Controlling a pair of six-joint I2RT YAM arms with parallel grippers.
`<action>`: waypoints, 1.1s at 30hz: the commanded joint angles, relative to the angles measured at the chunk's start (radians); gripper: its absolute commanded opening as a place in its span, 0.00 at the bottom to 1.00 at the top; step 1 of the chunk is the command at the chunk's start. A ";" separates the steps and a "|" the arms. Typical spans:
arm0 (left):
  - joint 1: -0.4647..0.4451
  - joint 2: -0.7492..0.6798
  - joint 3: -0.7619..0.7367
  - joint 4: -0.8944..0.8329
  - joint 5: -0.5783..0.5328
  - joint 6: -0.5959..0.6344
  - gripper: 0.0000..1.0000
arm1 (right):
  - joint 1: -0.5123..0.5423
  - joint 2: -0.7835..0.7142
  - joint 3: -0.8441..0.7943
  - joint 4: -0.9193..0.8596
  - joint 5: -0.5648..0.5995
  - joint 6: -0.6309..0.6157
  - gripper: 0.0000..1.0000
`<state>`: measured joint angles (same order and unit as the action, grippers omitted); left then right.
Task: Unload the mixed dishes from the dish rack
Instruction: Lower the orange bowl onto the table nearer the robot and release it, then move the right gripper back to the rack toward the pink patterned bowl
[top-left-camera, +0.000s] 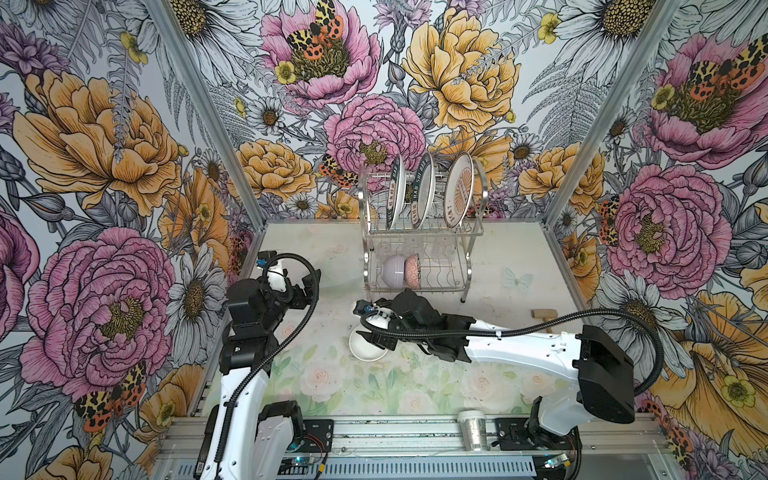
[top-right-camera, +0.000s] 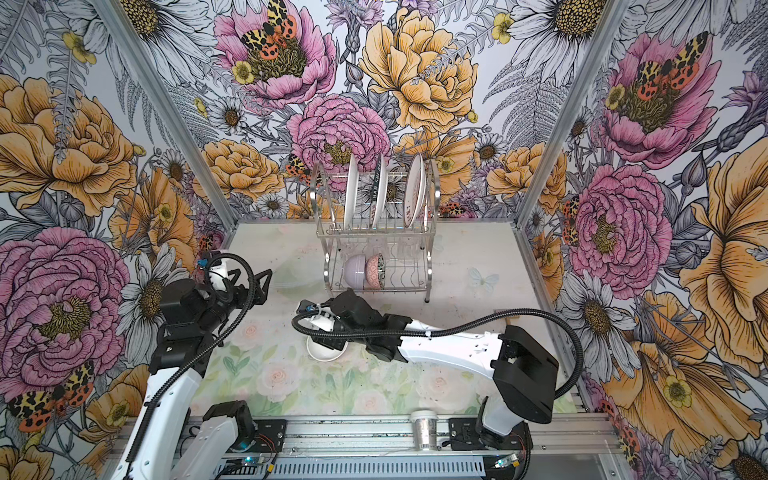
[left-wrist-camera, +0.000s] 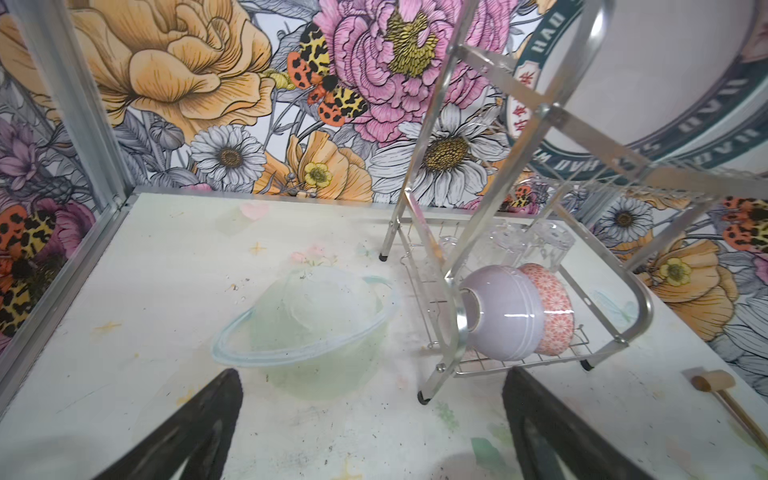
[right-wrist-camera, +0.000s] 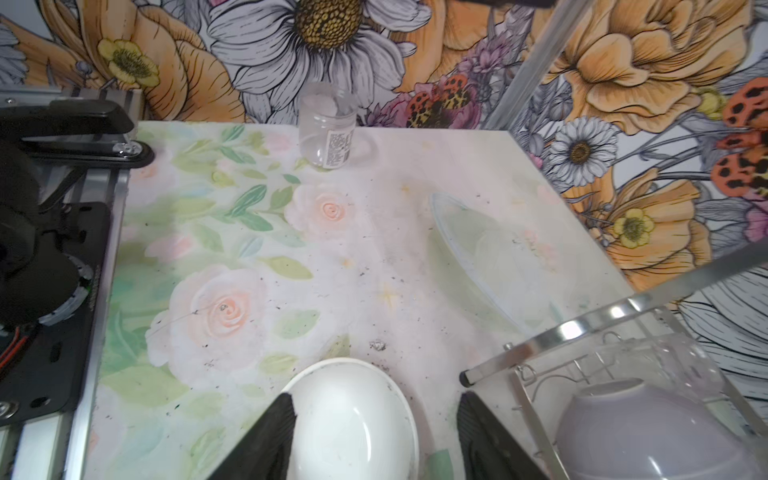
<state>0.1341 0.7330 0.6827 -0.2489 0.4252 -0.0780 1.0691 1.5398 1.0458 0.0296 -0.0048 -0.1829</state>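
Note:
The chrome dish rack (top-left-camera: 467, 266) (top-right-camera: 428, 266) stands at the back of the table. Three plates (top-left-camera: 459, 189) stand in its upper tier. A lavender bowl (top-left-camera: 394, 270) (left-wrist-camera: 503, 316) and a floral bowl (top-left-camera: 412, 271) (left-wrist-camera: 552, 307) lie on their sides below, with clear glasses (left-wrist-camera: 515, 243) behind them. In front of the rack a bowl, white inside, (top-left-camera: 365, 349) (right-wrist-camera: 353, 419) sits upright on the table. My right gripper (top-left-camera: 380, 338) (right-wrist-camera: 376, 397) is open over it, one finger above its rim, the other apart. My left gripper (top-left-camera: 305, 282) (left-wrist-camera: 372, 374) is wide open and empty, left of the rack.
A flat print is on the table top left of the rack, just ahead of my left gripper. A wooden mallet (top-left-camera: 542, 314) lies right of the rack. A clear jar (right-wrist-camera: 328, 133) stands by the wall. A glittery cup (top-left-camera: 471, 428) stands on the front rail.

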 joint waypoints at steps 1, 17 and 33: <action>0.007 -0.033 -0.003 -0.056 0.117 0.022 0.99 | -0.026 -0.065 -0.055 0.175 0.082 0.086 0.66; -0.154 -0.207 -0.119 -0.056 0.058 0.047 0.99 | -0.271 -0.313 -0.390 0.359 0.091 0.479 0.69; -0.445 -0.017 -0.149 0.035 -0.092 0.095 0.99 | -0.538 -0.196 -0.418 0.445 -0.210 0.603 0.65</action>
<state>-0.2893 0.6983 0.5461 -0.2718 0.3611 0.0036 0.5545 1.2903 0.5812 0.4301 -0.0910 0.3973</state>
